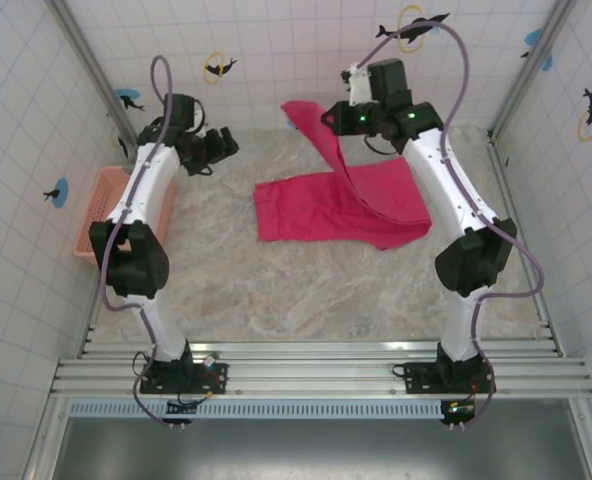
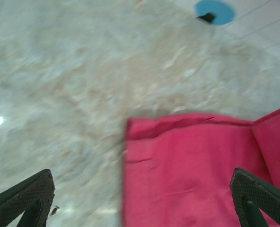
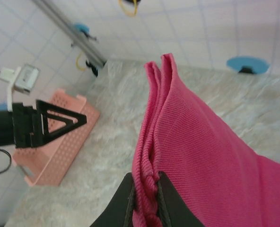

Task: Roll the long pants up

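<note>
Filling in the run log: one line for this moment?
right claw: shut on long pants, one end lifted | left claw: open, empty

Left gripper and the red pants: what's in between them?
Just bare table, in the top view. The left gripper hovers apart from the long pants.

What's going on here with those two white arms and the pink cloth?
Two robot arms are working on the long pants, which lie partly folded on the table. The right tool pinches one end of the fabric and holds it lifted above the table. The left tool is open and empty, hovering near the pants' left edge. No roll has formed yet. A pink basket sits at the table's left edge.
</note>
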